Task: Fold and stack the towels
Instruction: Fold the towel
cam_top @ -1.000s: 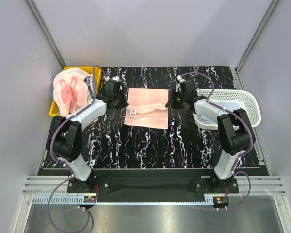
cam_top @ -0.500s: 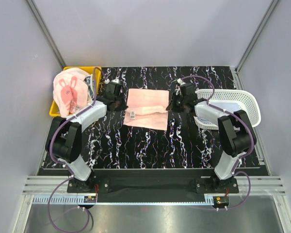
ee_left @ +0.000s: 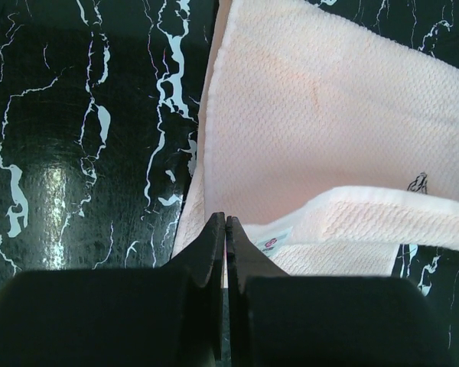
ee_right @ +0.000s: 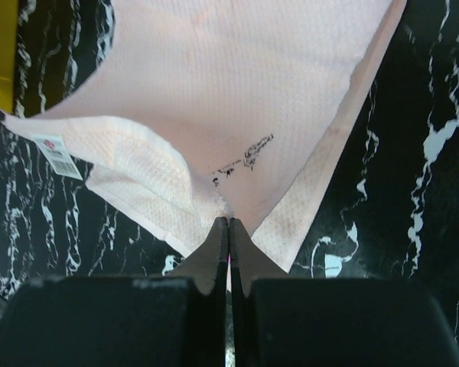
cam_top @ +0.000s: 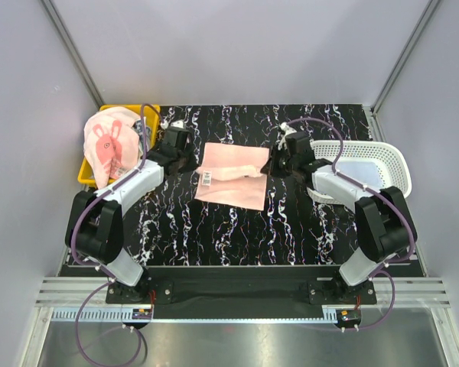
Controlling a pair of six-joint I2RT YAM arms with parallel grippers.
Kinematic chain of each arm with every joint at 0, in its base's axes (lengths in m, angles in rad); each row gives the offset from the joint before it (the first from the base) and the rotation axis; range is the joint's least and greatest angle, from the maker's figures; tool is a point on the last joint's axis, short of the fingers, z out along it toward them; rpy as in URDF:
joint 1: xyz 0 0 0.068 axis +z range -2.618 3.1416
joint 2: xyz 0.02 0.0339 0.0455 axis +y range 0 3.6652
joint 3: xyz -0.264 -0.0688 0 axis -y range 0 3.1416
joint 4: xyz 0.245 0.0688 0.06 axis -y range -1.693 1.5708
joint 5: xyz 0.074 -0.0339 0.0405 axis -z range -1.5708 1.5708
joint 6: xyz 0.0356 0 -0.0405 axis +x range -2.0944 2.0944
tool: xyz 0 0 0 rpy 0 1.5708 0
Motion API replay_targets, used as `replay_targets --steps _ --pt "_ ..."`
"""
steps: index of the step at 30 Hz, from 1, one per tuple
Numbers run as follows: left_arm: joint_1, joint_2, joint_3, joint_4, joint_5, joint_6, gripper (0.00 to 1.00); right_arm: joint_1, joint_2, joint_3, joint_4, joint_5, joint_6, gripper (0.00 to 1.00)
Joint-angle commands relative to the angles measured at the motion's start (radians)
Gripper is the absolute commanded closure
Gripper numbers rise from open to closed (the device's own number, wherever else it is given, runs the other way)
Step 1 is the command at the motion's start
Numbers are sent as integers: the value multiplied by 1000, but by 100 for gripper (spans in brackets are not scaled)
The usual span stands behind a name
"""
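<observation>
A plain pink towel [cam_top: 231,187] lies spread on the black marbled table [cam_top: 214,229], partly folded. One of its edges, with a small white label [cam_top: 207,178], is drawn across its middle. My left gripper [cam_top: 190,162] is shut on the left end of that edge [ee_left: 226,220]. My right gripper [cam_top: 269,164] is shut on the right end [ee_right: 229,222]. In the left wrist view the folded band [ee_left: 367,222] runs off to the right over the flat pink layer [ee_left: 321,107]. A pink rabbit-print towel [cam_top: 107,147] is heaped in the yellow bin.
The yellow bin [cam_top: 143,110] stands at the back left, close behind my left arm. A white mesh basket [cam_top: 394,162] sits at the right with something pale in it, under my right forearm. Grey walls enclose the table.
Both arms have lifted a little while keeping their grip. The pink towel has slid slightly toward the near edge, and the held edge now is a little higher above it.
</observation>
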Motion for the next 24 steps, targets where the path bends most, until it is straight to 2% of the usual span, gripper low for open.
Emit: replay_targets --steps 1,7,9,12,13,15,16,17,18,24 --pt "-5 -31 -27 43 -17 -13 100 25 -9 -49 45 19 22 100" --pt "-16 -19 -145 117 17 -23 100 52 25 -136 120 6 50 99" --pt "-22 -9 -186 146 26 -25 100 52 28 -170 137 -3 56 91" --pt "-27 -8 -221 168 45 -23 100 52 23 -193 148 -1 64 84" --pt "-27 -9 -226 172 49 -22 100 54 18 -193 145 0 62 77" --pt "-28 -15 -231 166 52 -17 96 52 2 -193 130 0 64 72" --pt "-28 -19 -231 160 45 -14 93 52 -15 -195 127 -3 71 65" --pt "-28 -23 -232 157 40 -14 92 54 -26 -195 121 -3 74 64" --pt "-28 -31 -235 151 34 -14 88 55 -35 -195 105 -6 74 62" --pt "-28 -71 -238 114 29 -16 87 74 -97 -196 3 54 85 58"
